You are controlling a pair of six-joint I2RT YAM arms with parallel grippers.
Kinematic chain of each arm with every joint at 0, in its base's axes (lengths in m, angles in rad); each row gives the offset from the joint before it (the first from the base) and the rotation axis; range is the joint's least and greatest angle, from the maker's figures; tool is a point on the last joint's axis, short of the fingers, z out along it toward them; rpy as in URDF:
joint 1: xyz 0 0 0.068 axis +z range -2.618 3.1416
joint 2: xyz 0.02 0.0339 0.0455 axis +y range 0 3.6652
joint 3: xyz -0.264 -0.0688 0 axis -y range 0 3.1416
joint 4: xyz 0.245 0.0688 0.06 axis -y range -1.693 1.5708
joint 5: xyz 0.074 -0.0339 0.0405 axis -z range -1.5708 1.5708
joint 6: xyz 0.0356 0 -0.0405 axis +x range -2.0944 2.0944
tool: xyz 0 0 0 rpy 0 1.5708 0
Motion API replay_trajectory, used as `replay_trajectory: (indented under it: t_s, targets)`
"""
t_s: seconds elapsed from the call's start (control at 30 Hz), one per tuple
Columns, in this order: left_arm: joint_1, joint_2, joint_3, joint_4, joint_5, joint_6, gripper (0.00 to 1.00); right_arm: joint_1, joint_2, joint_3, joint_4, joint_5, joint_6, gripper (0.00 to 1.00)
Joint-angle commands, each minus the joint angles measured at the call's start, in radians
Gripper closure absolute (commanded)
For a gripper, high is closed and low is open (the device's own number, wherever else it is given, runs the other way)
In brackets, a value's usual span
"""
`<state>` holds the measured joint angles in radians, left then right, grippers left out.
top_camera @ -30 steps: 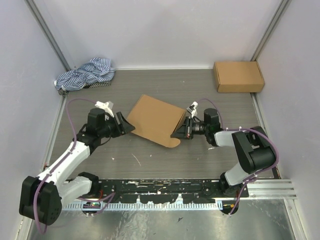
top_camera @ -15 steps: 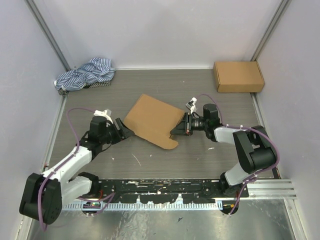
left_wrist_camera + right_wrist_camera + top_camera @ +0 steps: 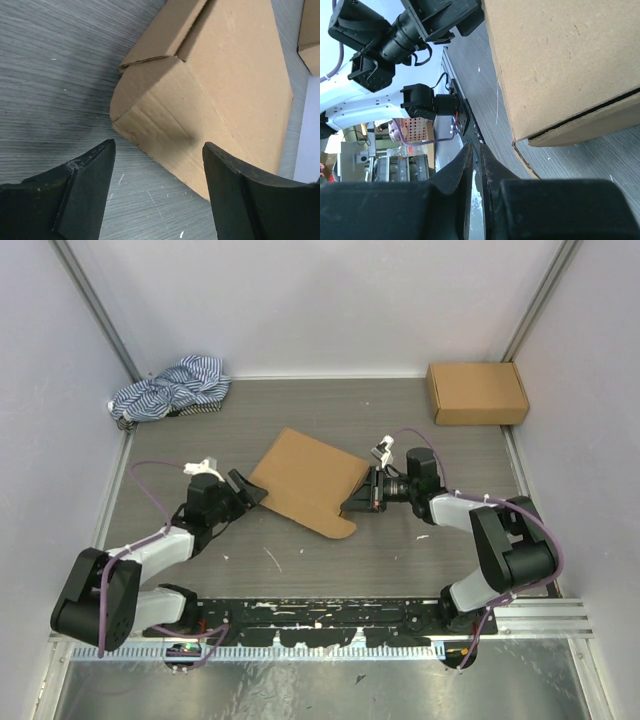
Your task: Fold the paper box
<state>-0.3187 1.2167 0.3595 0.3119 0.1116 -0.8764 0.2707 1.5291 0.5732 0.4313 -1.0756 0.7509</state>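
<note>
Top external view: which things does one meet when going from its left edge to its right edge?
striped cloth → left tool → paper box → right tool → second cardboard box

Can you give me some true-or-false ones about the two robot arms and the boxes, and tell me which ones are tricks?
1. The left gripper has its fingers spread wide apart. True.
2. The striped cloth is lying on top of the paper box. False: the cloth is bunched in the far left corner, well apart from the box.
3. A second cardboard box sits in the far right corner. True.
4. The right gripper is wide open. False: its fingers are almost together, next to the right edge of the paper box.
5. The left gripper is squeezing the paper box. False: the box corner lies just in front of its open fingers, not pinched between them.
</note>
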Motion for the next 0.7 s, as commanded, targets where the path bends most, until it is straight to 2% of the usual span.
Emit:
replay_trajectory:
  t_s: [0.0, 0.17, 0.43, 0.57, 0.67]
  targets:
    - [-0.008, 0.045, -0.031, 0.177, -0.054, -0.059, 0.23, -0.005, -0.056, 0.021, 0.006, -0.011, -0.033, 0.83]
    - [-0.018, 0.084, -0.080, 0.292, -0.105, -0.103, 0.23, -0.005, -0.078, 0.022, -0.024, -0.004, -0.058, 0.83]
    - [-0.029, 0.085, -0.135, 0.448, -0.170, -0.141, 0.31, -0.005, -0.083, 0.023, -0.037, 0.003, -0.074, 0.83]
    - [-0.035, 0.078, -0.151, 0.500, -0.197, -0.147, 0.37, -0.004, -0.085, 0.022, -0.039, 0.006, -0.078, 0.83]
    - [-0.035, 0.073, -0.148, 0.513, -0.196, -0.143, 0.46, -0.005, -0.092, 0.025, -0.047, 0.010, -0.081, 0.83]
